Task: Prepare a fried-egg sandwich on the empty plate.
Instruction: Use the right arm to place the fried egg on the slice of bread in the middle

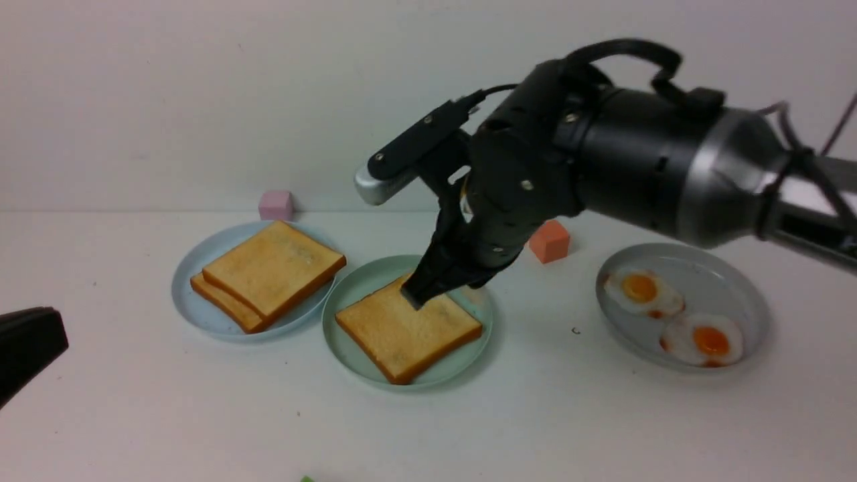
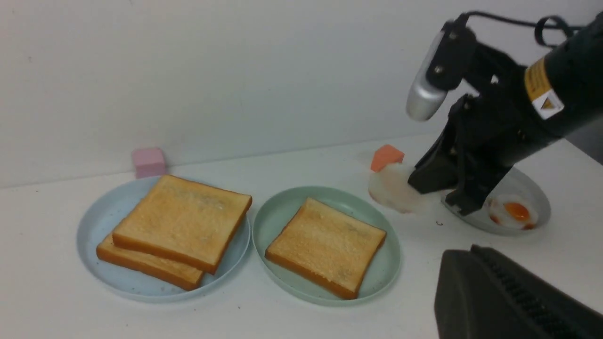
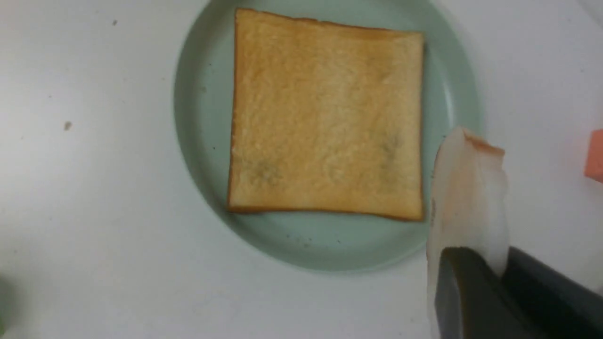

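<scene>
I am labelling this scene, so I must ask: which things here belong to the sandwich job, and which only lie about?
Job: mint-green plate, toast slice on it, fried egg in the right gripper, stacked toast slices on the pale blue plate.
Lying about: pink cube, orange cube, two fried eggs on the grey plate.

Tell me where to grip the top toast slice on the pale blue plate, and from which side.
Pinch the top toast slice by its crust edge facing the mint-green plate, coming in low from that side. It lies flat, shifted off the lower slice, so that edge likely overhangs, leaving finger room beneath.
</scene>
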Available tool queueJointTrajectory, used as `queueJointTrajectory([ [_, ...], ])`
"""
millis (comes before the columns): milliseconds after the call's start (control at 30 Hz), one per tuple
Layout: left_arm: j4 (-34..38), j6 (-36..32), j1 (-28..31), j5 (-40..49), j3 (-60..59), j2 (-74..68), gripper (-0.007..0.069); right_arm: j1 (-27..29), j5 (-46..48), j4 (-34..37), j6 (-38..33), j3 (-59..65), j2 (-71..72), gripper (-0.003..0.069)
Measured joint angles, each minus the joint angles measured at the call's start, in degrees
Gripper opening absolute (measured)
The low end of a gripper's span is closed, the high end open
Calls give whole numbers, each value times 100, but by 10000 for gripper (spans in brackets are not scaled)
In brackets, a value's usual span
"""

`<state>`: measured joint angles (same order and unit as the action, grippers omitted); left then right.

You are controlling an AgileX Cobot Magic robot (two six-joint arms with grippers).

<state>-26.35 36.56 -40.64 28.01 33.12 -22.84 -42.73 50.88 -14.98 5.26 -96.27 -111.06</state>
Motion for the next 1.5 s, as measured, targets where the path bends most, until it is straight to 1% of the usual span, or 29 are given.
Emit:
queueJointTrajectory([
  [200, -151, 177, 0, -17, 0, 0, -13, 0, 6, -34, 5, -543, -694, 74],
  [433, -168, 200, 0, -17, 0, 0, -13, 0, 8, -530, 5, -1007, -1241, 74],
  [533, -167, 200, 0, -17, -7, 0, -13, 0, 21, -625, 5, -1081, -1347, 74],
  [867, -167, 200, 0, -17, -7, 0, -9, -13, -25, -619, 5, -1121, -1524, 74],
  [1100, -167, 200, 0, -17, -7, 0, -3, -13, -136, -484, 47, -1121, -1531, 74],
  [1200, -160, 200, 0, -17, -7, 0, -3, -13, -179, -373, 60, -1121, -1531, 92],
  [1267, -135, 200, 0, -17, -7, 0, -3, -13, -284, -142, 60, -1121, -1531, 146],
  [1300, -126, 200, 0, -17, -7, 0, -3, -13, -293, -123, 60, -1121, -1531, 159],
  [1367, -104, 200, 0, -12, -7, 0, -2, -13, -391, 128, 60, -1121, -1531, 255],
  [1400, -104, 200, 0, -5, -7, 0, -2, -13, -406, 169, 64, -1121, -1531, 263],
  [1433, -99, 200, 0, 7, -7, 0, -1, -13, -478, 345, 72, -1121, -1531, 347],
  [1467, -99, 200, 0, 7, -7, 0, 0, -13, -494, 390, 88, -1121, -1531, 356],
  [1500, -94, 200, 0, 13, -7, 0, 1, -13, -539, 550, 130, -1121, -1531, 418],
])
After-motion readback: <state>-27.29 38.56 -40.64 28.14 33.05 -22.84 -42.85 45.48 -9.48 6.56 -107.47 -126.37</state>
